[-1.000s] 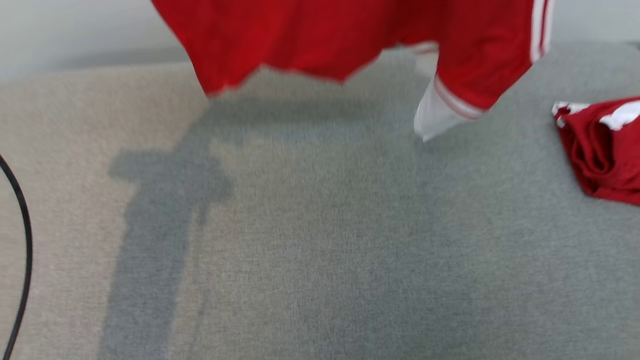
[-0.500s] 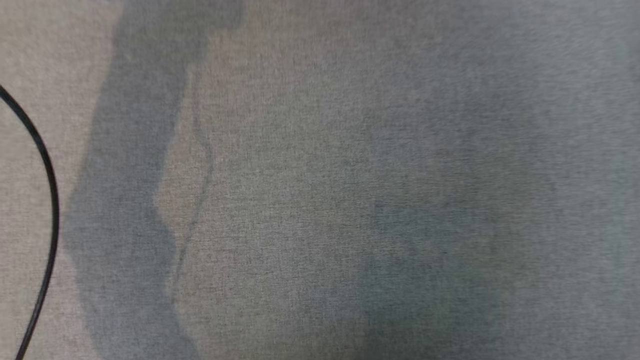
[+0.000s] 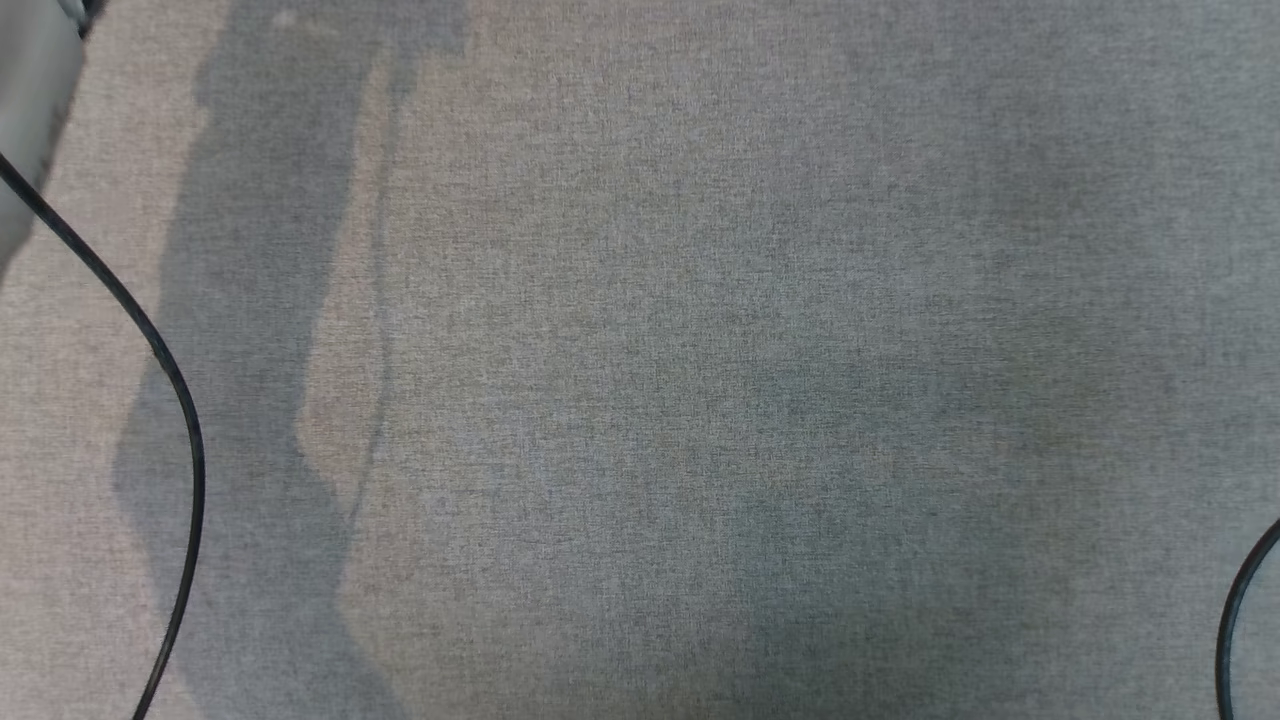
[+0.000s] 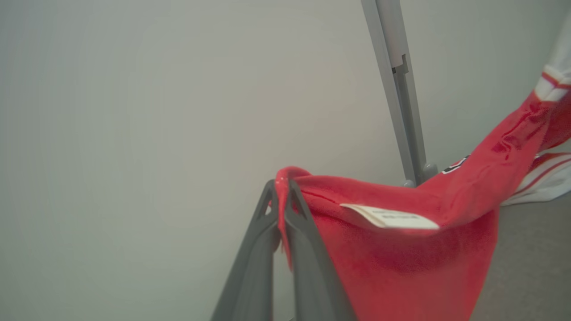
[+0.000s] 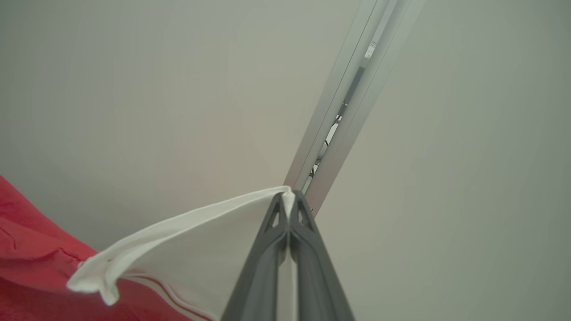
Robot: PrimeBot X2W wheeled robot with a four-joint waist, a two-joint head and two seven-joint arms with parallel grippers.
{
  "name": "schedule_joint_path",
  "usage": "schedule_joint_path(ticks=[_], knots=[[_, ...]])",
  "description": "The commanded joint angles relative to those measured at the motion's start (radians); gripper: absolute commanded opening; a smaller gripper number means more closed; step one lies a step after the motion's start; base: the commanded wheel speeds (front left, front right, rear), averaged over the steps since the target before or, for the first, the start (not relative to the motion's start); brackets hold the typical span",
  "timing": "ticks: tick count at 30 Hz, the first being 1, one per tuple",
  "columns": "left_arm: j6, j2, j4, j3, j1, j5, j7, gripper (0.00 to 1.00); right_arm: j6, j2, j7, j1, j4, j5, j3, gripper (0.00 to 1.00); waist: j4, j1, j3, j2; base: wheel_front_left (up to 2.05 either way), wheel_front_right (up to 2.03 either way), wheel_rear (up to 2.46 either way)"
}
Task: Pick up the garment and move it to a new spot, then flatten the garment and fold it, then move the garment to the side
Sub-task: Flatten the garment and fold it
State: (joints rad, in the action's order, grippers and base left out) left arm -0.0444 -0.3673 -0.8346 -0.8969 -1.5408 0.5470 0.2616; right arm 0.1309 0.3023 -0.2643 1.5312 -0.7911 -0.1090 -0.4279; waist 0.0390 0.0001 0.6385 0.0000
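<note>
A grey woven cloth surface (image 3: pixel 640 300) spreads below the head camera. Two black cables cross it, one (image 3: pixel 170 400) curving down the left side and one (image 3: pixel 1232 620) at the lower right edge. A pale forearm (image 3: pixel 30 90) cuts the top left corner. In the wrist views a plain pale wall (image 4: pixel 134 111) stands behind one grey metal post (image 4: pixel 397 89).

The left gripper (image 4: pixel 281 191) is pinched tight on a red edge of the garment (image 4: pixel 401 267), which both grippers hold up in front of the wall. One white label (image 4: pixel 392 217) sits near that edge, its print too small to read. A black mark (image 4: pixel 455 167) on the red cloth is partly hidden and unreadable. The right gripper (image 5: pixel 289 200) is clamped on a white panel (image 5: pixel 192 249) edged with thin red stripes.
</note>
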Motion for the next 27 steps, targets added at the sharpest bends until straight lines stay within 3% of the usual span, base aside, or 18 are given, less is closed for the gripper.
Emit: schedule_joint_path(ticks=[1,15,20,27], knots=[[0.006,-0.006,-0.005,0.007,0.021,-0.013,0.003,0.0,0.0,0.007,0.0,-0.021,0.003,-0.009,-0.006,0.0,0.0,-0.0001,-0.009,0.0,0.0,0.0,0.0],[0.091,-0.02,-0.039,0.01,0.278,-0.169,0.004,0.0,0.0,0.048,0.0,-0.263,-0.083,-0.214,-0.197,0.0,-0.03,-0.0001,-0.183,0.0,0.0,0.0,0.0],[0.127,-0.024,-0.064,-0.023,0.355,-0.211,0.004,0.0,0.0,0.063,0.011,-0.336,-0.128,-0.327,-0.332,0.0,-0.04,-0.0001,-0.241,0.0,0.0,0.0,0.0],[0.155,-0.037,-0.056,-0.086,0.437,-0.272,0.003,0.0,0.0,0.103,0.058,-0.409,-0.103,-0.474,-0.517,0.0,-0.05,-0.0001,-0.297,0.0,0.0,0.0,0.0]])
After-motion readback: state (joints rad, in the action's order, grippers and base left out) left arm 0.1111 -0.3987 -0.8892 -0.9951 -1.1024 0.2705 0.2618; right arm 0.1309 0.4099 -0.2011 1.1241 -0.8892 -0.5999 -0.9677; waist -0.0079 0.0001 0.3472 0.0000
